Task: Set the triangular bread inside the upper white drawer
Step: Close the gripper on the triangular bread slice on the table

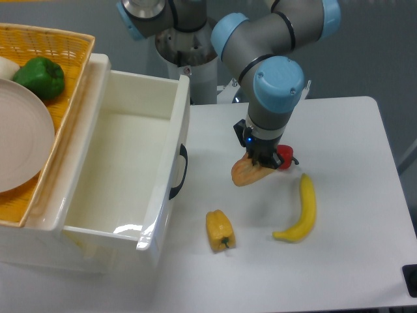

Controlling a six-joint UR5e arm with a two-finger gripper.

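The upper white drawer (124, 176) stands open to our left on the counter (345, 130), its near wall and black handle (179, 171) between us and the cavity. Our gripper (263, 160) has its jaws clamped on one end of the triangular bread (247, 173); with so shallow a hold, we judge it could twist free or clip that wall, landing near the yellow bell pepper (220, 229).

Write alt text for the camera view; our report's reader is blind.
A robot arm's gripper grips a triangular bread high above a white table, right of an open white drawer. A yellow pepper and banana lie nearby.
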